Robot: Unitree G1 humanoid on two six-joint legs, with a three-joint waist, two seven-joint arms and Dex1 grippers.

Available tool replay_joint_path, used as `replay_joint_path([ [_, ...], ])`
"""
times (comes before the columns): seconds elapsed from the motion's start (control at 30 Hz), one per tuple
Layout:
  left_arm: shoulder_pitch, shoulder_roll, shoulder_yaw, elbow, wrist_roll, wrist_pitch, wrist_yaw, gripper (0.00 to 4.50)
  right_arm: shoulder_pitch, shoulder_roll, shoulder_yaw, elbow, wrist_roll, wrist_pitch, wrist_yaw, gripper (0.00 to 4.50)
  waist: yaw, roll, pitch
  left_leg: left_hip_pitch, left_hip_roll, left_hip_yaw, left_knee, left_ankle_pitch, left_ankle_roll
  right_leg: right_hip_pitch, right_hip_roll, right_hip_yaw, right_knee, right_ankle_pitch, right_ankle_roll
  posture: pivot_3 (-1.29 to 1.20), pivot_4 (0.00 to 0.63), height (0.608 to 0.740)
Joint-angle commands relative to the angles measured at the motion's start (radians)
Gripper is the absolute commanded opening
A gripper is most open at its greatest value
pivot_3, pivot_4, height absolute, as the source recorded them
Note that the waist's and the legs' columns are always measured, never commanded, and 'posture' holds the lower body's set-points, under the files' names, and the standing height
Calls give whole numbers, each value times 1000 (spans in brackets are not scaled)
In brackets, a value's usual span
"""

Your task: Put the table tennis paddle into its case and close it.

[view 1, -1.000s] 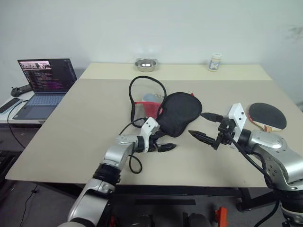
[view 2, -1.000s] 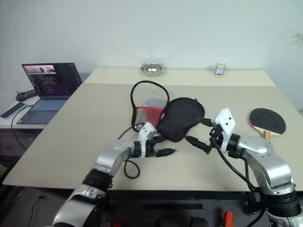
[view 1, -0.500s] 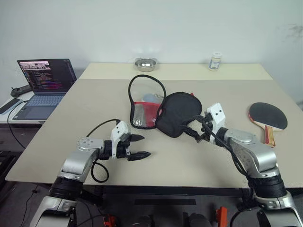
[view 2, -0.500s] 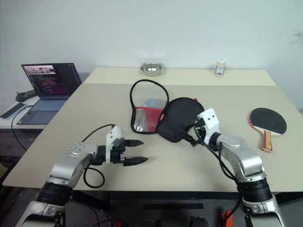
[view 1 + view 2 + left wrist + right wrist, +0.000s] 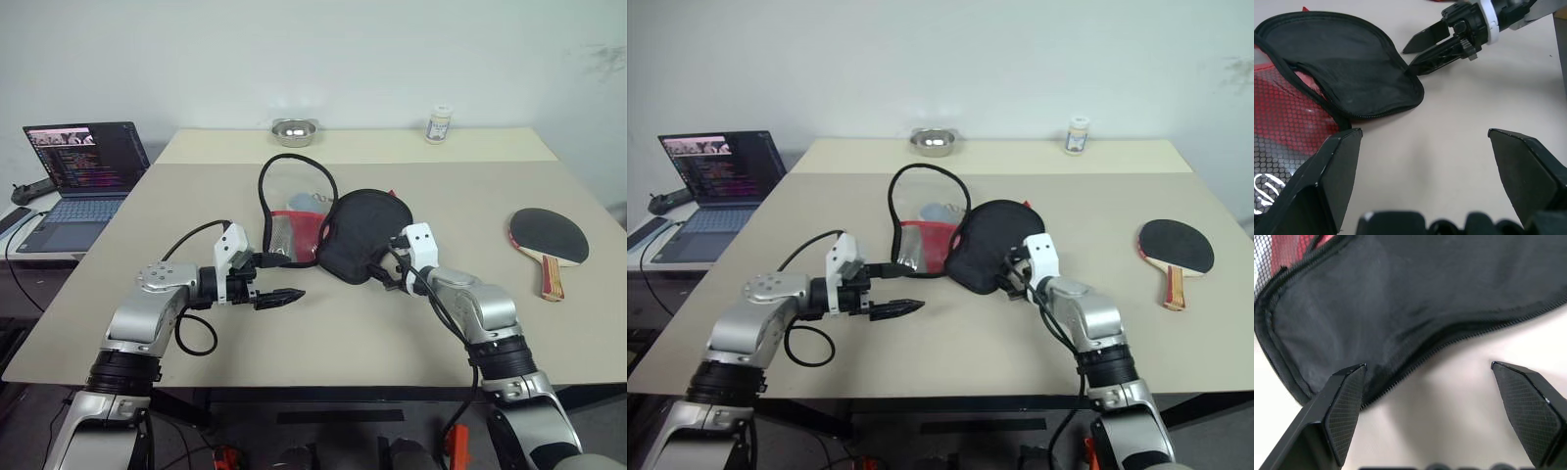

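A: Case [image 5: 358, 240] is seen unzipped on the table [image 5: 392, 333], black half folded open just ahead of the right gripper [image 5: 1422, 49], red mesh half beyond it. The right gripper is spread wide, nothing held; one fingertip appears to be at the black flap's zipped edge, contact not certain.

B: Left gripper [image 5: 279, 279] is likewise wide open and empty, hovering near the red half. Table tennis paddle [image 5: 549, 240] is noted well apart, out to the right of the right gripper, handle toward the table's near edge.

A: Risk judged: soft fabric may be shoved or bunched if the flap is caught by only one finger, so the opening could collapse.

B: Agreed. With the paddle so far off, the case might be dragged away from it, or the zip track folded under and later jammed.
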Motion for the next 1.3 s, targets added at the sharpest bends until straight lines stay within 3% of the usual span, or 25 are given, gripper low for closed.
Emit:
replay_joint_path([
  [0.03,-22,3,18,-22,-19,-5,0,4478,-45,38,1,18,-10,-48,-2,4500,-1,0,0,0,0,0,0,0,0,0,0,0,0,0,0,0,150,740],
  [0.17,-23,-4,15,-15,-15,-13,4,4478,-57,57,8,41,-26,-61,2,4500,-2,0,0,0,0,0,0,0,0,0,0,0,0,0,0,0,150,740],
  [0.27,-16,-6,12,-10,-8,-27,5,4500,-62,53,-2,49,-29,-64,-1,3888,-2,0,0,0,0,0,0,0,0,0,0,0,0,0,0,0,150,740],
  [0.63,-11,-18,19,-10,-19,-36,3,4500,-54,-6,-83,12,3,-1,10,27,-2,0,0,0,0,0,0,0,0,-1,0,0,1,0,0,0,150,740],
  [0.93,-29,-31,22,-7,-22,-35,4,4500,-59,-32,-108,-33,15,39,21,27,-5,0,0,0,0,1,0,0,0,-1,0,1,1,0,0,0,150,740],
  [1.3,-66,-46,23,28,-14,-51,7,4500,-40,-195,-155,-86,32,95,90,27,0,0,0,-1,0,1,0,0,0,-1,0,0,1,0,0,0,150,740],
])
